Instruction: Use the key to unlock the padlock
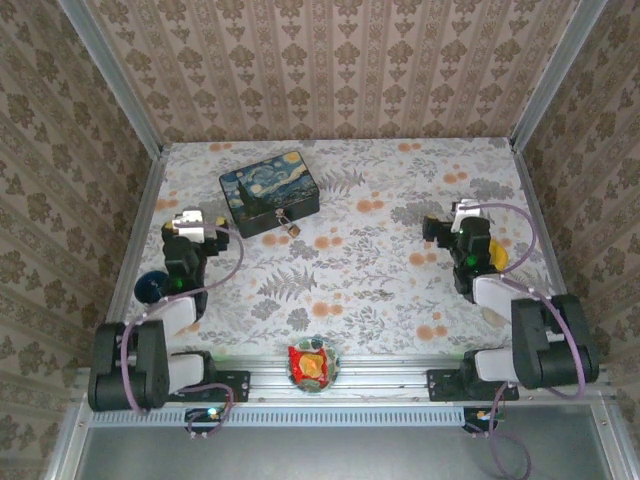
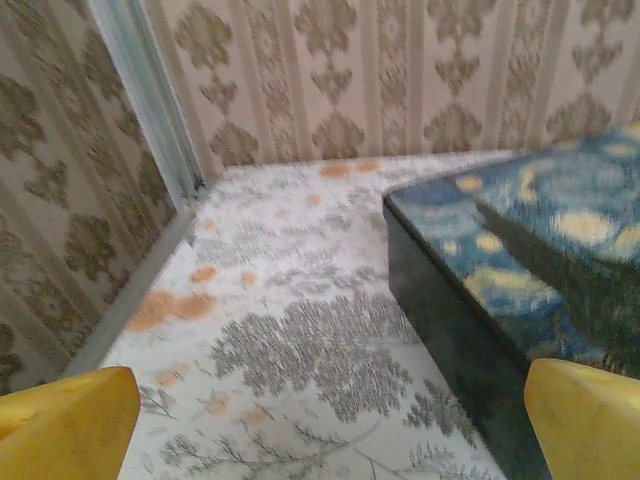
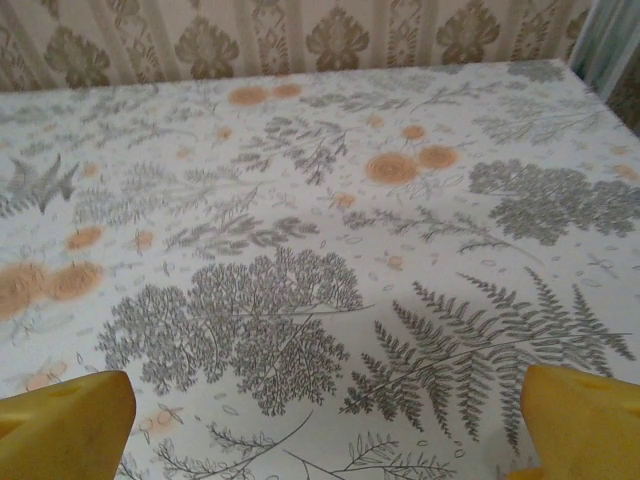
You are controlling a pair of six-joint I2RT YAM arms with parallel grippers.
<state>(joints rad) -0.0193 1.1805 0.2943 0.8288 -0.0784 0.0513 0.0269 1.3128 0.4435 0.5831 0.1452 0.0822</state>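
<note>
**A:** Where do we find the padlock (image 1: 288, 224)?

**B:** In the top view, just left of centre. It is a tiny brass thing against the near side of the painted tin (image 1: 268, 192). We cannot make out a key.

**A:** And our left gripper (image 1: 192, 218)?

**B:** It is at the left of the frame, just beside the tin and apart from the padlock. In the left wrist view its yellow fingers (image 2: 65, 425) sit in the bottom corners, spread wide and holding nothing, with the tin's dark wall between them on the right.

**A:** The right gripper (image 1: 463, 212)?

**B:** It is far right and well apart from the tin. Its fingers (image 3: 65, 425) are also released, over the bare floral tablecloth (image 3: 300, 200).
</note>
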